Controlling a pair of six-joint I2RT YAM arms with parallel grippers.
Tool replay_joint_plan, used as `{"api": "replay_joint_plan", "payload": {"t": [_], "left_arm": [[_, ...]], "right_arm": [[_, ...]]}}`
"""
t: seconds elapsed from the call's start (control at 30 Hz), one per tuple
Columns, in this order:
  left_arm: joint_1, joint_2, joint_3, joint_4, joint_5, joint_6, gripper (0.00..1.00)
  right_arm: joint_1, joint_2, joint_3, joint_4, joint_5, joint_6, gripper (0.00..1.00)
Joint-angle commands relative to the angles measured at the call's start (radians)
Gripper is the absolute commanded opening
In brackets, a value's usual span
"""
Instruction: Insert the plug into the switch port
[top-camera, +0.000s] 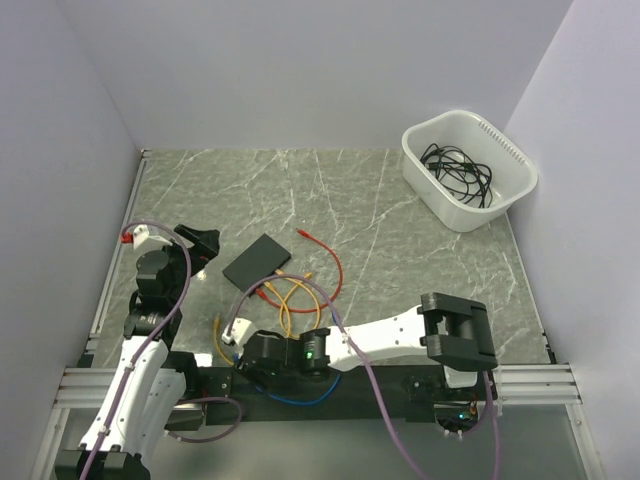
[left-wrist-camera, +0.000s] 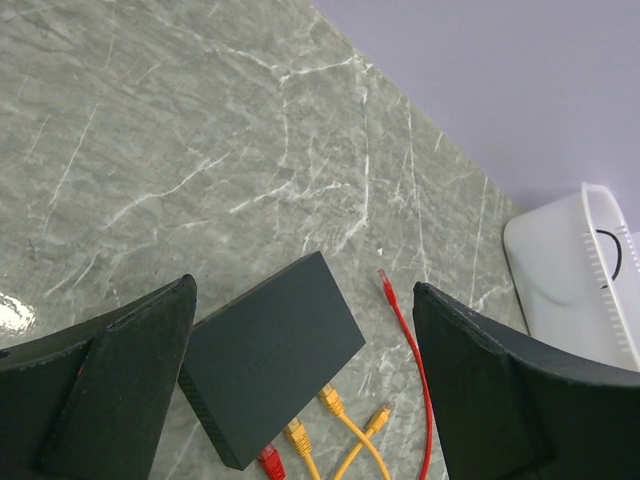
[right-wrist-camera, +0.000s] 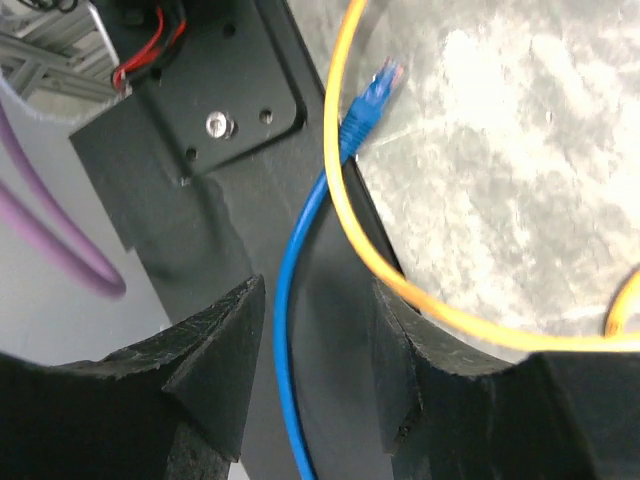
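Right wrist view: the right gripper (right-wrist-camera: 315, 335) is shown with jaws parted around the blue cable (right-wrist-camera: 290, 300), nothing clamped. The blue plug (right-wrist-camera: 365, 105) lies at the black base plate's (right-wrist-camera: 230, 110) edge. A firm grip close behind the plug is judged best. The switch (top-camera: 257, 259) sits to the right of the wide-open left gripper (left-wrist-camera: 305, 292), with open table (top-camera: 400, 250) toward the white tub (top-camera: 512, 195).

White shells on the left arm (top-camera: 150, 395) and right arm (top-camera: 390, 335), black joints between. A purple cable (right-wrist-camera: 85, 272) trails back from each wrist. Left fingers (left-wrist-camera: 115, 365) are matte black, thick wedges; right fingers (right-wrist-camera: 210, 350) black too, rough-edged. Just behind those, a green light (top-camera: 310, 352) glows.
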Motion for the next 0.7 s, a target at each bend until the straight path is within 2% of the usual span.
{"api": "replay_joint_plan", "payload": {"t": [0.0, 0.67], "left_arm": [[0.003, 0.009, -0.003, 0.017, -0.009, 0.018, 0.95], [0.003, 0.001, -0.009, 0.019, -0.009, 0.018, 0.95]], "right_arm": [[0.002, 0.049, 0.077, -0.012, -0.001, 0.003, 0.53], [-0.015, 0.178, 0.174, -0.031, -0.041, 0.029, 0.50]]}}
